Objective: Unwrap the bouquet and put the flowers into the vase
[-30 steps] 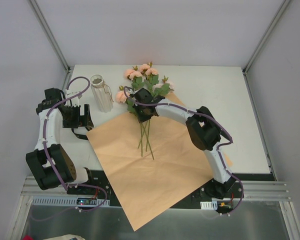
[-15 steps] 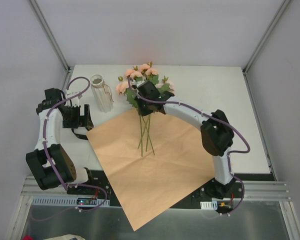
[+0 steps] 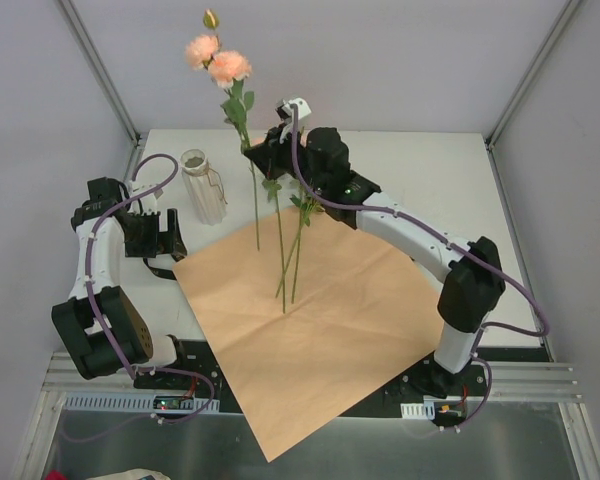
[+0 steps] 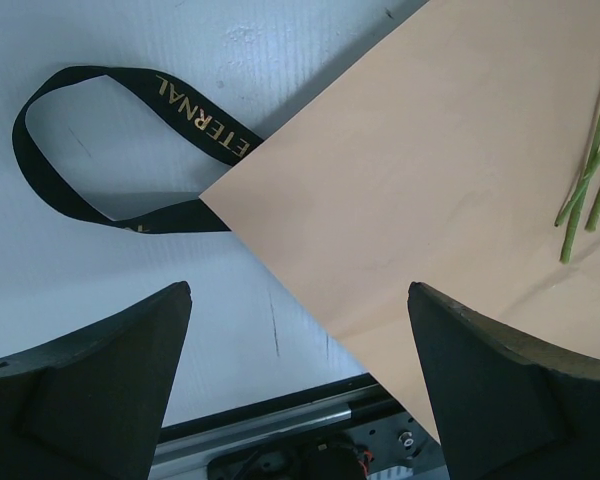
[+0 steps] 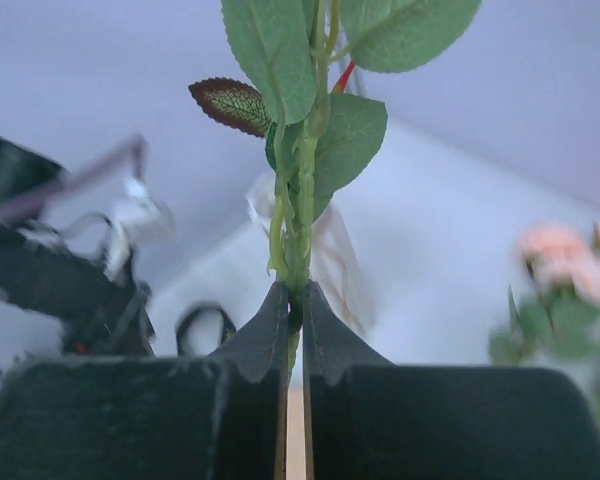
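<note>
**Item 1 – flowers** [image 3: 230,68]: peach-pink roses w/ green leaves on thin green stems. One held upright at upper centre of top view, the rest still lying on the table and paper; its blooms reach the upper left of frame, above table level. Its stem end hangs down over the paper, centre frame; contact w/ the paper can't be told. Stem ends also show at right edge of left wrist view [image 4: 590,170].

**Item 2 – right gripper** [image 5: 292,296]: fingers pressed together, pinching one green stem just below the leaves. In top view it sits at upper centre [image 3: 263,155], arm stretched far out from lower right.

**Item 3 – left gripper** [image 4: 300,370]: fingers spread wide, nothing between them. Left side of top view [image 3: 156,236], above the paper's left corner and the ribbon.

**Item 4 – vase** [image 3: 204,188]: slim clear-whitish glass, upright on table, upper left, just beside the left gripper. No stems in it.

**Item 5 – paper** [image 3: 310,330]: tan-orange sheet, lying flat and open, centre to lower centre, its near corner past the table edge.

**Item 6 – ribbon** [image 4: 100,130]: black loop w/ gold lettering, on the table [image 3: 430,200], one end under the paper's corner
</note>
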